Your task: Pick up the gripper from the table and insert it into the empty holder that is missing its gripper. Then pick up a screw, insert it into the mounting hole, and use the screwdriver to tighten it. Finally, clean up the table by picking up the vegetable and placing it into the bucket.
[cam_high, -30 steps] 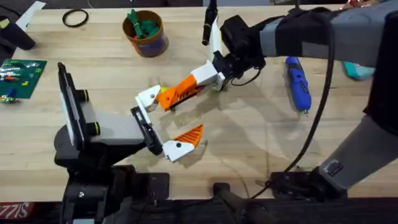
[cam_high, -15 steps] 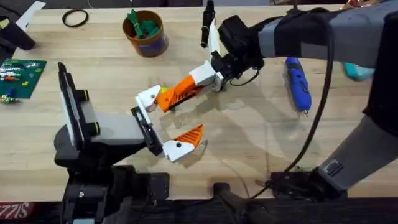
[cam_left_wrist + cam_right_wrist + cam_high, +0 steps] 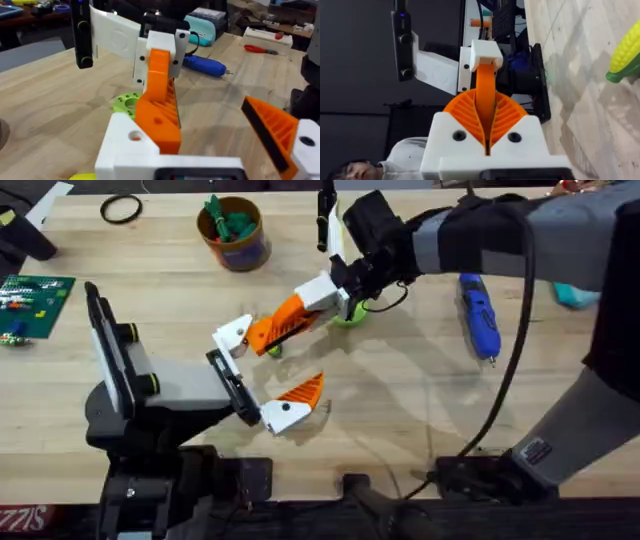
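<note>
Overhead view, we see our right hand [image 3: 262, 335] at mid-worktop [image 3: 400, 410], fingers closed on the gripper, tips beside the empty holder, our left hand [image 3: 262, 375] spread open, screwdriver [image 3: 479, 314] lying right, bucket [image 3: 233, 232] far back.

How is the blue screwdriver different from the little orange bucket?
The screwdriver is long, thin and blue; the bucket is short, round and orange-brown with a blue band. The screwdriver lies flat, while the bucket stands upright. The bucket has green things inside; the screwdriver carries nothing. Both rest on the wooden table.
</note>
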`<act>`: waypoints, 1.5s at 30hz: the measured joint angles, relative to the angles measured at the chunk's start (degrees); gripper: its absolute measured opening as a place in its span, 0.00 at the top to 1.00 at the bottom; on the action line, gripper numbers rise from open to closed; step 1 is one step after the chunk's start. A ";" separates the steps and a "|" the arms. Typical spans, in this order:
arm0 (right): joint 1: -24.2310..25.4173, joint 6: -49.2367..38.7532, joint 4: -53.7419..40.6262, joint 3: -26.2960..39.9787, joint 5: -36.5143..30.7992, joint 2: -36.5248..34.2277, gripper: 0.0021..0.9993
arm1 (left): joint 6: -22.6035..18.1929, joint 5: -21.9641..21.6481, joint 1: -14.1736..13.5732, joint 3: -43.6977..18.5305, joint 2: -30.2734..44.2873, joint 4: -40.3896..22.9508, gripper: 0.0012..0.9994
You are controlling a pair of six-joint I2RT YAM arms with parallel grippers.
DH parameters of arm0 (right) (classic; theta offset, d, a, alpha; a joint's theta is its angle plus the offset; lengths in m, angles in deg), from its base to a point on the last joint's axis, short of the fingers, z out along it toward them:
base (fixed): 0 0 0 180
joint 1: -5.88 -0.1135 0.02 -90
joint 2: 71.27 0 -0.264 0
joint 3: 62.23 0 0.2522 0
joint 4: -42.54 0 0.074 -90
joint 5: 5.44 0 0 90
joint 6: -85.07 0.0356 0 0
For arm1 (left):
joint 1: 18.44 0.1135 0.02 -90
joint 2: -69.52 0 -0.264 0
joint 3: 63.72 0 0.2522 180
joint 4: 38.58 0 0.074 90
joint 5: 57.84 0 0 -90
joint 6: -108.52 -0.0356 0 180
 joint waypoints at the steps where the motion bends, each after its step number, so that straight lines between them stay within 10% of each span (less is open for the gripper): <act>1: -0.02 0.43 0.11 0.01 -0.06 0.00 0.99 | 0.02 -0.07 0.00 0.00 0.00 0.01 0.01; 45: -2.77 19.08 13.88 1.46 -3.33 -3.04 0.99 | 3.71 -1.72 2.16 -0.35 0.44 -1.05 0.01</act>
